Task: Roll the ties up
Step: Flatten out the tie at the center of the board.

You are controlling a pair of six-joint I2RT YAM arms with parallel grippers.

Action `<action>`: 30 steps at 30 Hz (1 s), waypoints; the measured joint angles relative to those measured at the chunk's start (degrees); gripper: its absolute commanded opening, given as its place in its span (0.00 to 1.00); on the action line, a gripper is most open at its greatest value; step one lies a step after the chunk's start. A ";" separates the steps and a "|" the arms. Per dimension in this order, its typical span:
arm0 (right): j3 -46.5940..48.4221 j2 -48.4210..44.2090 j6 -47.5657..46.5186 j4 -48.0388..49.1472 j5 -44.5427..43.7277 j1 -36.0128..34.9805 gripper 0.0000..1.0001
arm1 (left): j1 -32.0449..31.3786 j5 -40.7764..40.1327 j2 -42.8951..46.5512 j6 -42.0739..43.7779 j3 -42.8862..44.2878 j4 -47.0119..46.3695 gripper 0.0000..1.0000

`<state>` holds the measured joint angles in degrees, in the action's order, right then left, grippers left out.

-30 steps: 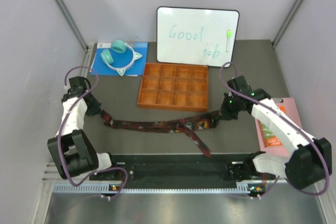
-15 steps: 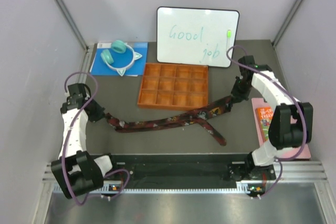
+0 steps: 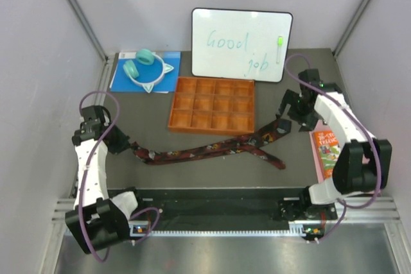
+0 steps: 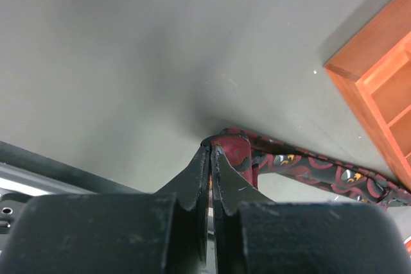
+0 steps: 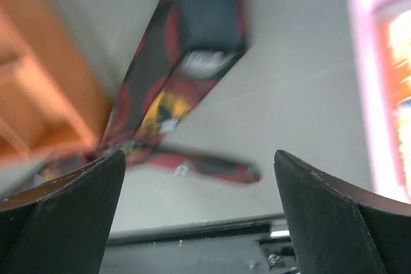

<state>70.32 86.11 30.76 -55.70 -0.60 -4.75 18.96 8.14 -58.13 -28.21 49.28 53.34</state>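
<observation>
The tie, dark red with a black pattern, is being stretched out flat and unrolled across the dark table, so nothing is being coiled up yet. Starting far left at the back, teal headphones are being propped on a blue folder.

Nearer on that side, the fabric's end is being pinched by the left gripper. The jaws are being pressed together right on the folded tip, with just a sliver of a gap between them, which is pretty clear from the wrist view.

From there the strip is being run rightward in front of the orange tray. It is being brought close to the tray's near right corner, though whether they're touching can't be told. Behind the tray, a whiteboard is being leaned against the back wall.

Past the middle, a thinner tail is being angled off toward the near right, away from the wider part.

At the right end, the wide blade is being shown loose on the table under the right gripper. Its jaws are being held wide apart and nothing is being gripped, although the fabric is being blurred a fair bit in that wrist view.

Furthest right, a pink clipboard is being laid flat along the table's edge.
</observation>
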 measured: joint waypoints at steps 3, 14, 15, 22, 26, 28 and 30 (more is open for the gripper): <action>-6.73 -4.44 2.05 3.78 5.40 -4.35 0.80 | -0.15 0.24 -0.85 0.02 -0.02 0.20 0.05; -17.59 -8.35 11.78 17.31 10.08 -26.84 0.76 | -1.51 -3.34 2.05 0.11 2.49 4.15 0.15; -16.79 -7.93 12.41 17.97 10.12 -29.70 0.77 | -1.51 -3.96 2.08 0.28 2.91 4.15 0.21; -4.42 5.81 14.51 21.44 9.40 -45.99 0.77 | -1.51 -10.16 -0.09 -1.11 3.89 4.44 0.99; 4.04 13.62 14.29 22.08 10.27 -51.12 0.74 | -1.51 -13.53 1.70 -2.12 3.89 3.82 0.97; 7.15 16.22 14.21 22.77 11.54 -52.50 0.62 | -1.51 -15.65 2.69 -2.99 3.89 3.69 0.91; 9.88 18.51 13.68 23.39 13.25 -53.53 0.59 | -1.49 -17.25 3.58 -4.55 3.78 3.50 0.87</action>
<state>80.20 104.62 44.45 -32.32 12.64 -58.28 17.47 -9.10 -54.54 -32.75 53.06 56.84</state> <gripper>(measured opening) 0.654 0.926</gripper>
